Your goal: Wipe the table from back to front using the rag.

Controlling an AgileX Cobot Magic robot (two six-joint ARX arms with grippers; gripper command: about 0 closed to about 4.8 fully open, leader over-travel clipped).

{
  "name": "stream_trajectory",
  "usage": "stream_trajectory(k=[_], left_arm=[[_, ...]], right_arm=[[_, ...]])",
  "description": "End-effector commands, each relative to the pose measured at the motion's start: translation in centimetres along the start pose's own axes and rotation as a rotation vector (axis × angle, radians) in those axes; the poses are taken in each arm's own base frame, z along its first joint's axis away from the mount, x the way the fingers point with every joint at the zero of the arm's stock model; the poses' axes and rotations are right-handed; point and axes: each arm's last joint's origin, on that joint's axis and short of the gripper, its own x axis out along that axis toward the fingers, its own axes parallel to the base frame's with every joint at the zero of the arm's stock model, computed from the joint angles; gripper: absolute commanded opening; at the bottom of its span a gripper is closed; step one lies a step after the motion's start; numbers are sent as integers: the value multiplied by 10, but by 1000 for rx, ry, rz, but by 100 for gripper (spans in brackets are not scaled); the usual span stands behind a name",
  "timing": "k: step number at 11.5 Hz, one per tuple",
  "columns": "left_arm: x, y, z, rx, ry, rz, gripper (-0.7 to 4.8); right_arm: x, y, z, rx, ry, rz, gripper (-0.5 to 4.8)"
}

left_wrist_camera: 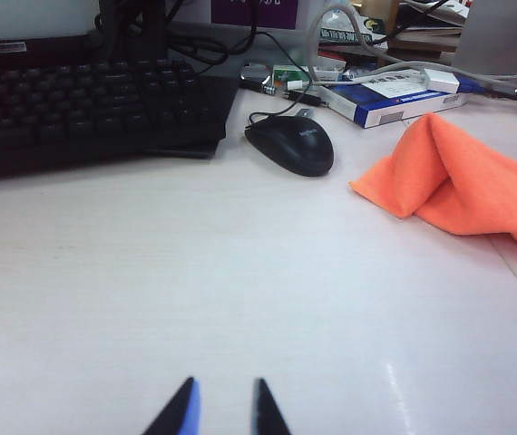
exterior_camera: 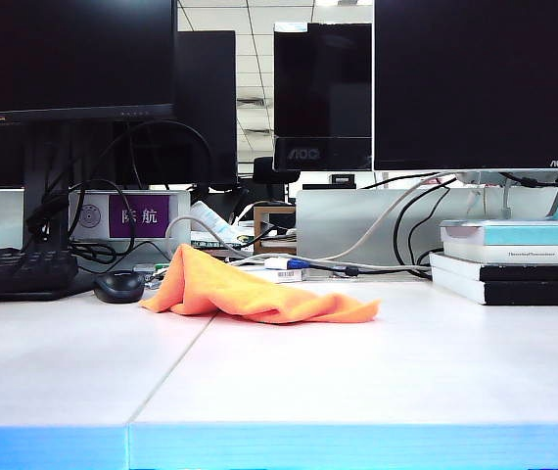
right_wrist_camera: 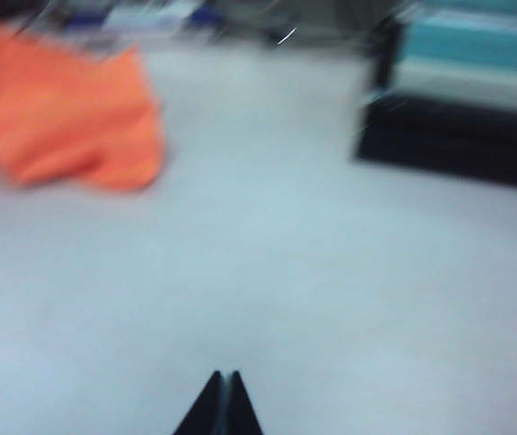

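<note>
The orange rag (exterior_camera: 250,289) lies crumpled on the white table (exterior_camera: 357,372), towards the back near the middle seam. Neither gripper shows in the exterior view. In the left wrist view my left gripper (left_wrist_camera: 225,385) hovers low over bare table (left_wrist_camera: 195,272), its tips apart with nothing between them; the rag (left_wrist_camera: 463,177) lies well ahead of it and off to one side. My right gripper (right_wrist_camera: 225,373) is shut, tips together on nothing, over bare table (right_wrist_camera: 286,254). That view is blurred, and the rag (right_wrist_camera: 59,118) lies far ahead of it to one side.
A black keyboard (exterior_camera: 15,272) and black mouse (exterior_camera: 119,286) sit back left, the mouse close to the rag. A stack of books (exterior_camera: 514,259) stands back right. Monitors, cables and a small blue-and-white box (left_wrist_camera: 395,95) line the back.
</note>
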Motion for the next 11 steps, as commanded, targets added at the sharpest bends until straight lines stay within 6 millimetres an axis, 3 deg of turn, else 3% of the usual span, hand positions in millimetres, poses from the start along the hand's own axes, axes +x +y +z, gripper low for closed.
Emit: stream_trajectory(k=[1,4,11], left_arm=[[0,0,-3,2,14,-3,84],[0,0,-3,2,14,-4,84],[0,0,-3,2,14,-3,84]], right_arm=[[-1,-25,3,60,-79,-209,-5],[-1,-28,-1,142,-44,-169,-5],[-1,-27,-1,141,-47,-167,-5]])
